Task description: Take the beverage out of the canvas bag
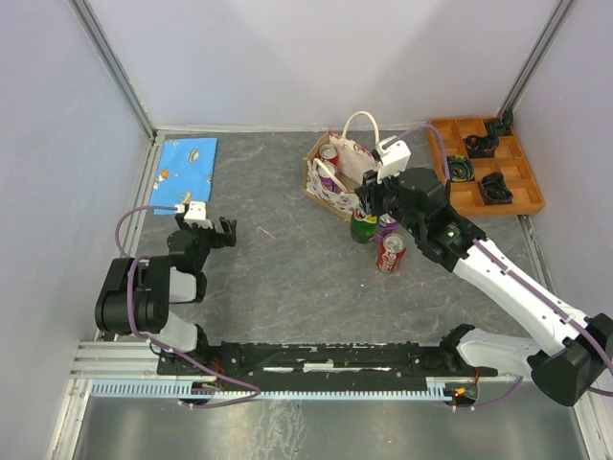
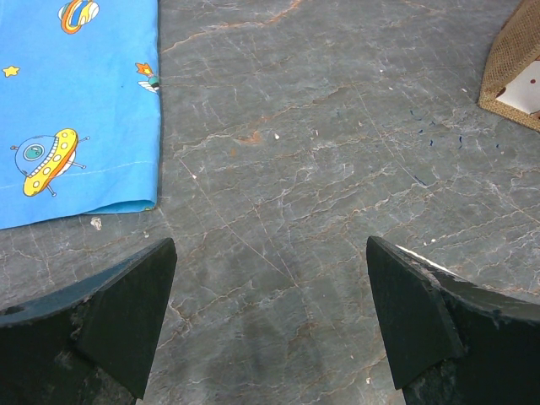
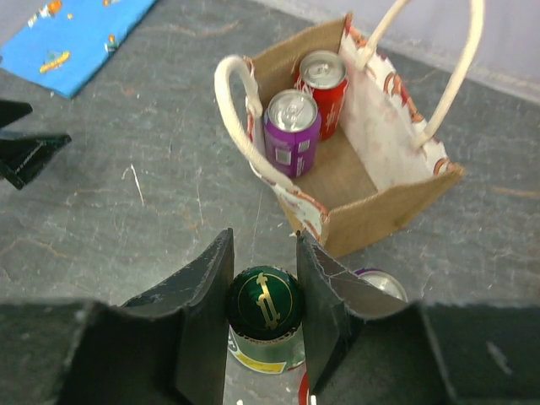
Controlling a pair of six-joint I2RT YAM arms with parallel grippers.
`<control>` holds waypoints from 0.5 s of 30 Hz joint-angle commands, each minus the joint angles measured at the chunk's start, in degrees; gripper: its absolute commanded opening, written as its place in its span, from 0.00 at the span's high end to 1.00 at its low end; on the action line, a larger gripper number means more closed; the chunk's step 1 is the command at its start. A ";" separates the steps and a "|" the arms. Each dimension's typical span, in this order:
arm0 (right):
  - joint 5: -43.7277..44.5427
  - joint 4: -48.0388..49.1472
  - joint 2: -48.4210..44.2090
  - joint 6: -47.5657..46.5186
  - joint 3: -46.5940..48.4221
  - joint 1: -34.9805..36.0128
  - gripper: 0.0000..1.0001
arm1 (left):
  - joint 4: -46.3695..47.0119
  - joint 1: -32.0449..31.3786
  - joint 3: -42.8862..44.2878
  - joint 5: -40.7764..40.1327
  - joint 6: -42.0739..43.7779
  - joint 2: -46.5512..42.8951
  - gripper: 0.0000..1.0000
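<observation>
Right gripper pinches the green bottle by its cap, just outside the canvas bag.

The bottle looks about to be set down, so it should go straight down until its base sits flat, the jaws should part only then, and the gripper should lift clear of the outside cans and the white handle. The right arm reaches forward over the table with its gripper nearly level. The left gripper hovers spread and empty near the blue cloth. A red can and a purple can stand inside the bag.
</observation>
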 commanded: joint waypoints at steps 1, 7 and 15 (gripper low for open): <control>1.01 9.49 -1.20 1.87 0.75 0.67 1.00 | 3.36 0.18 0.45 -1.05 0.86 0.14 0.01; 1.20 10.01 2.39 2.46 -1.48 0.73 1.00 | 3.36 0.18 0.45 -1.03 0.87 0.10 0.01; 2.54 13.66 7.37 3.79 -3.39 0.70 1.00 | 3.32 0.18 0.45 -1.05 0.89 0.13 0.01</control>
